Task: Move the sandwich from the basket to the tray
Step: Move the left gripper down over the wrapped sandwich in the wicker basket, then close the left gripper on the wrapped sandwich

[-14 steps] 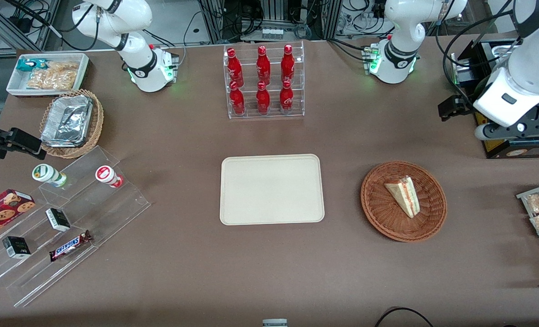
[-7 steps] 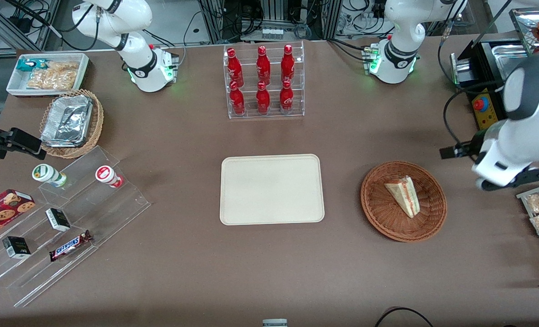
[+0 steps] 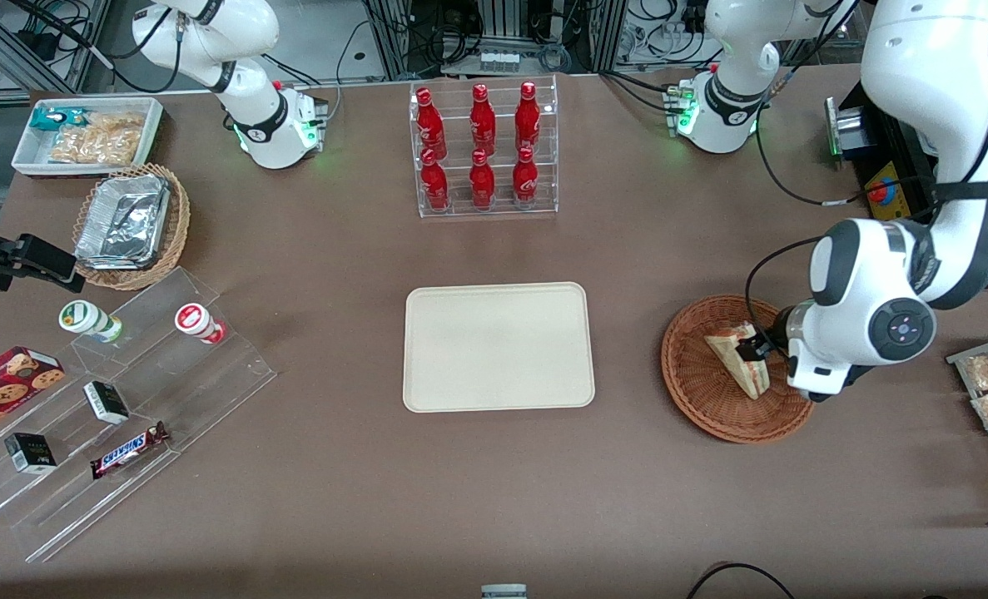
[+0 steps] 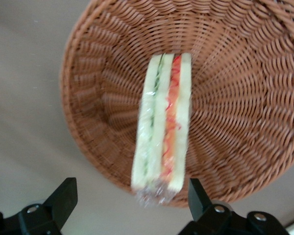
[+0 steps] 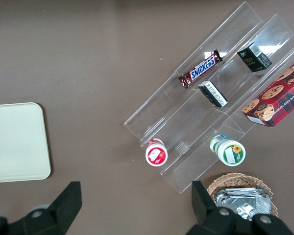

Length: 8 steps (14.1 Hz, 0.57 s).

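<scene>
We see the sandwich lying in the basket, its layered red and green edge facing up in the wrist view. The basket rests on the table at about three o'clock from the tray, apart from it. The claw is coming down, still well above the basket at the sandwich's blunt end, at about three o'clock from it; its fingers stand spread, still above that wrapped end, not touching it. The tray holds nothing.
</scene>
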Each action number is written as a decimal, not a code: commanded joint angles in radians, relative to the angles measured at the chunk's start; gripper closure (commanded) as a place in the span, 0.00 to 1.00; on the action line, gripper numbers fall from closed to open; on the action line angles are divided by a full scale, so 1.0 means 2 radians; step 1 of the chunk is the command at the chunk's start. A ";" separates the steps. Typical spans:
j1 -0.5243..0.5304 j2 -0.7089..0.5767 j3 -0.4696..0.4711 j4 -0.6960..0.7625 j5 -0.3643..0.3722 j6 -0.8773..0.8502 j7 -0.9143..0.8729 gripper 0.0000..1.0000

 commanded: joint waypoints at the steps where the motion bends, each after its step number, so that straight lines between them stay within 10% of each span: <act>1: -0.002 0.006 0.002 0.000 -0.005 0.021 -0.018 0.00; 8: -0.015 0.026 0.001 -0.046 -0.005 0.105 -0.039 0.00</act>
